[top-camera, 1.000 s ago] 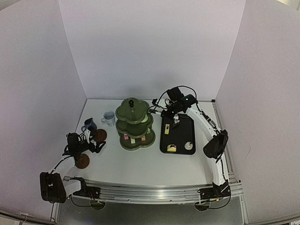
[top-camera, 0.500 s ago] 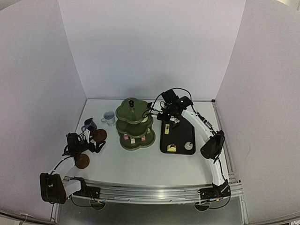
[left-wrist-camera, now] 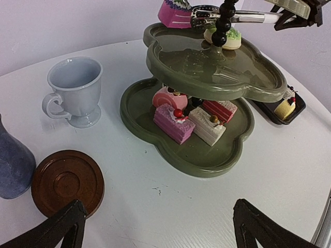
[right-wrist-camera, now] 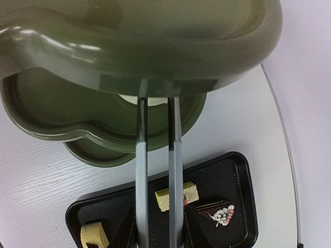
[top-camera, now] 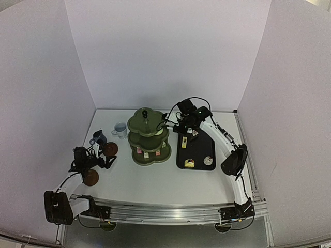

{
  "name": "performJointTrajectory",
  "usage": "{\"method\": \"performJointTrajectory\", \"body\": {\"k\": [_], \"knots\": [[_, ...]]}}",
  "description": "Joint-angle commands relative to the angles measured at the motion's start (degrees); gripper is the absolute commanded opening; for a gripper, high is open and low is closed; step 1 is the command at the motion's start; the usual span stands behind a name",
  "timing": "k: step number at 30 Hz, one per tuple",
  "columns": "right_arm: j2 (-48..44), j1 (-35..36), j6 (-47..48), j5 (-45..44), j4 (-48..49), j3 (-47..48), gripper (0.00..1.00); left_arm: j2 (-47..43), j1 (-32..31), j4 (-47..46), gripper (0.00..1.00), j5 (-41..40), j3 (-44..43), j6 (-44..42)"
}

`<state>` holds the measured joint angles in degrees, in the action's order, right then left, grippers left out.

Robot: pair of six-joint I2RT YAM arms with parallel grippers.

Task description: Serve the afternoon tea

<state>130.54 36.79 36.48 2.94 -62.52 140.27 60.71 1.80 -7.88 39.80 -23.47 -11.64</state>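
The stand (top-camera: pixel 148 135) sits mid-table, with cakes (left-wrist-camera: pixel 183 121) on its bottom and middle tiers. Just right of it, the tray (top-camera: pixel 202 150) holds more. The right gripper (right-wrist-camera: pixel 158 232) is clenched on the tongs (left-wrist-camera: pixel 243 18), which reach over the middle tier, so cake loading is probably in hand. The left gripper (left-wrist-camera: pixel 158 222) hangs released near 2 saucers (left-wrist-camera: pixel 67 182). The next move likely calls for easing the tongs apart, then fetching from the tray.

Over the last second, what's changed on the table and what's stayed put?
The right gripper, shut on the tongs, shifted slightly left at the far end of the tray, beside the stand, and the tong tips reach its middle tier. No pick-up or release shows. The left gripper stays open near the saucers. The mugs, saucers and cakes haven't moved.
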Motion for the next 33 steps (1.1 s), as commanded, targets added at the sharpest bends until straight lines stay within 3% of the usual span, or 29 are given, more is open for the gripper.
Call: {"method": "performJointTrajectory", "body": {"k": [1,33], "knots": [[-1.47,0.56,2.11,0.05,1.08,1.23,0.20,-1.50,-0.23,-0.36,0.99,-0.38,0.80,-0.45],[-3.60,0.57,2.06,-2.48,1.25,1.47,0.32,-1.61,-0.22,-0.60,0.99,-0.31,1.27,-0.73]]}}
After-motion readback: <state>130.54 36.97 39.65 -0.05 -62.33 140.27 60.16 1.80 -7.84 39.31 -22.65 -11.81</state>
